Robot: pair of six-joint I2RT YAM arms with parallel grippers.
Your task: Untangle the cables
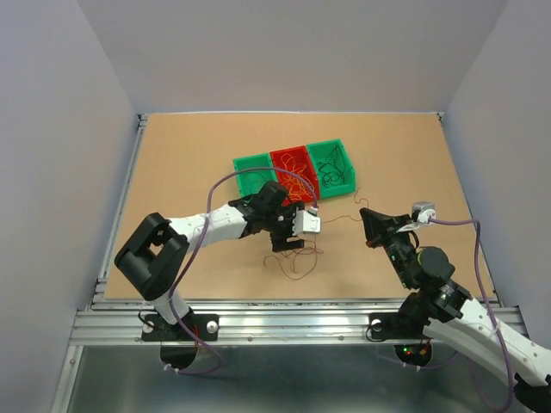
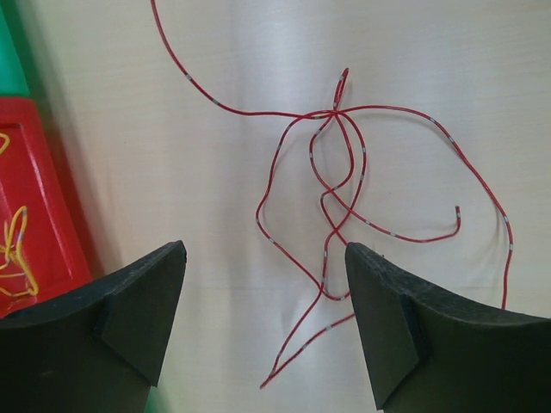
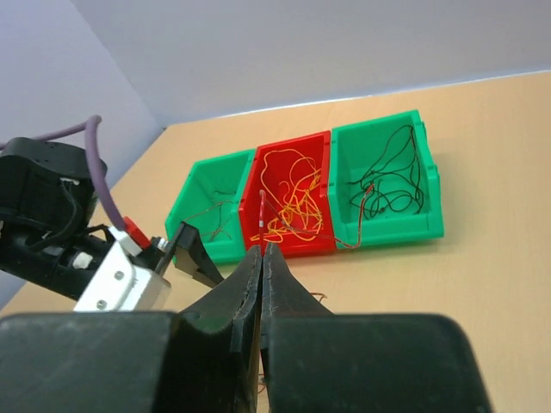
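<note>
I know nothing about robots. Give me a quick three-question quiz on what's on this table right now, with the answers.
1. True or false: the left gripper is clamped shut.
2. Which cables lie in the red bin? A) dark ones B) orange-yellow ones C) blue ones
3. Fill in: the dark cables lie in a bin coloured ____.

Key
1. False: its jaws stand wide apart above the red cables on the table.
2. B: the orange-yellow cables.
3. Green.
</note>
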